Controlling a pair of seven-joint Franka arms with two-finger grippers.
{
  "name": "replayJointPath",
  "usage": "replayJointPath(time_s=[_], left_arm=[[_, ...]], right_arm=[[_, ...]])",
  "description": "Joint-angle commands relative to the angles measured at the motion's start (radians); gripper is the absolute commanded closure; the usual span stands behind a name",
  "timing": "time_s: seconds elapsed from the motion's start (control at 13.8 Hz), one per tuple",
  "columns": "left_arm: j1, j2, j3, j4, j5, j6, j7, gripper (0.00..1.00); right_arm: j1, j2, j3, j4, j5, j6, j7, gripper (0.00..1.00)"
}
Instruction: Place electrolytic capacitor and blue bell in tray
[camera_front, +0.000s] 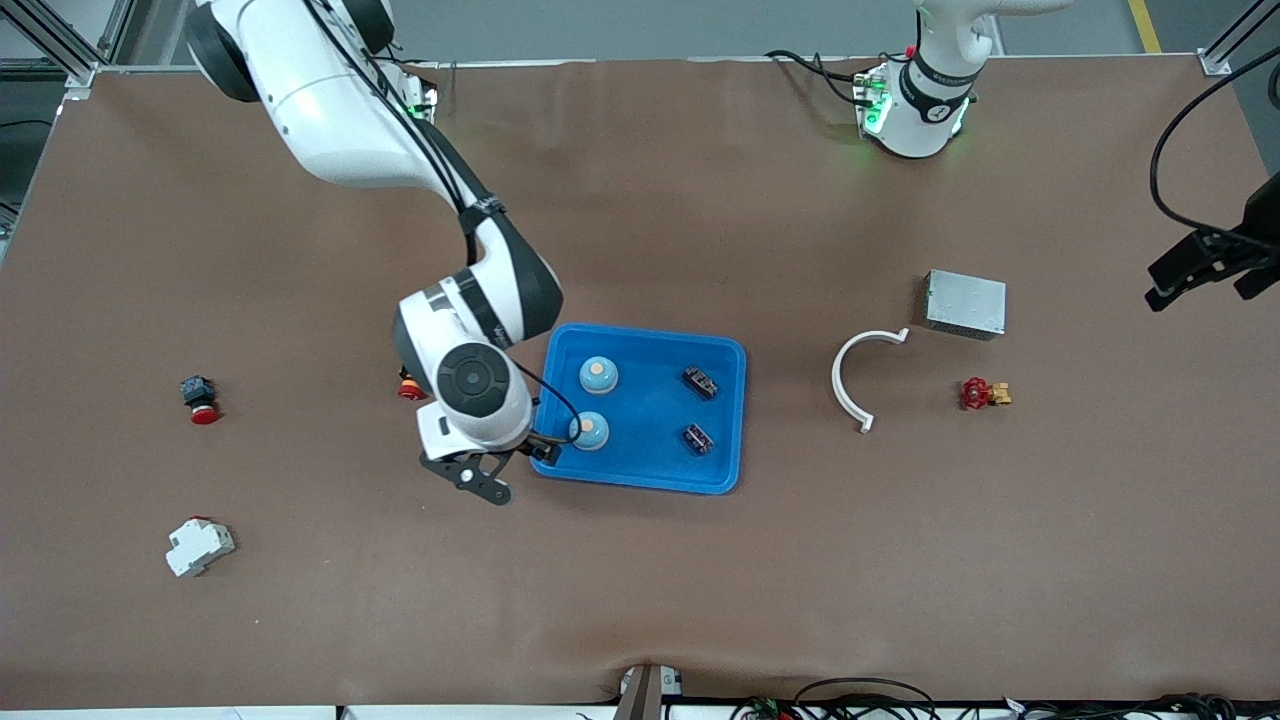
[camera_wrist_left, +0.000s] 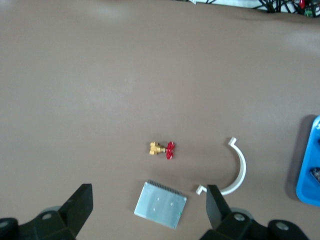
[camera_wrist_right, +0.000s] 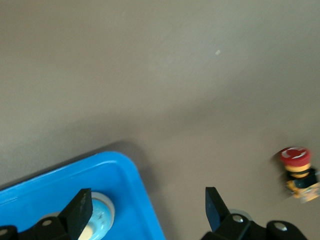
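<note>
The blue tray (camera_front: 650, 410) lies mid-table. In it sit two blue bells, one (camera_front: 598, 375) farther from the front camera than the other (camera_front: 590, 431), and two dark electrolytic capacitors (camera_front: 701, 381) (camera_front: 698, 438) toward the left arm's end. My right gripper (camera_front: 505, 466) hangs open and empty over the tray's corner (camera_wrist_right: 127, 192) at the right arm's end, one finger (camera_wrist_right: 80, 212) above the nearer bell (camera_wrist_right: 100, 220). My left gripper (camera_front: 1205, 280) waits open and empty in the air above the grey box, its fingers (camera_wrist_left: 80, 205) spread wide. The tray's edge (camera_wrist_left: 310, 170) shows in the left wrist view.
Toward the left arm's end lie a grey metal box (camera_front: 965, 303), a white curved clamp (camera_front: 858, 375) and a red-handled brass valve (camera_front: 985, 393). Toward the right arm's end lie a red push button (camera_front: 200, 398), another (camera_front: 410, 388) beside the tray, and a white breaker (camera_front: 198, 547).
</note>
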Motion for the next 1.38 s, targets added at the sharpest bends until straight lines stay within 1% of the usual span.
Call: replayJointPath(time_s=[0.0,0.29,0.58,0.72,0.87,1.01,1.3], left_arm=[[-0.005,0.011,0.004,0.027,-0.027,-0.069,0.051,0.00],[-0.011,0.034,0.004,0.064,-0.024,-0.079,0.099,0.00],[-0.013,0.058,-0.011,0.088,-0.018,-0.079,0.087,0.00],[-0.014,0.058,-0.017,0.097,-0.016,-0.079,0.082,0.00],[-0.008,0.060,-0.020,0.094,-0.019,-0.087,0.084,0.00],[-0.002,0.060,-0.020,0.096,-0.021,-0.096,0.082,0.00],[0.001,0.066,-0.020,0.097,-0.028,-0.101,0.084,0.00]], right_arm=[[-0.072,-0.081,0.017,-0.036,0.008,-0.049,-0.100,0.00],[-0.172,-0.183,0.014,-0.036,-0.002,-0.123,-0.328,0.00],[-0.273,-0.256,0.012,-0.036,-0.002,-0.165,-0.568,0.00],[-0.301,-0.296,0.012,-0.035,-0.002,-0.170,-0.647,0.00],[-0.329,-0.333,0.012,-0.033,-0.004,-0.228,-0.701,0.00],[-0.361,-0.381,0.012,-0.033,-0.001,-0.244,-0.763,0.00],[-0.441,-0.422,0.014,-0.021,0.013,-0.340,-0.891,0.00]])
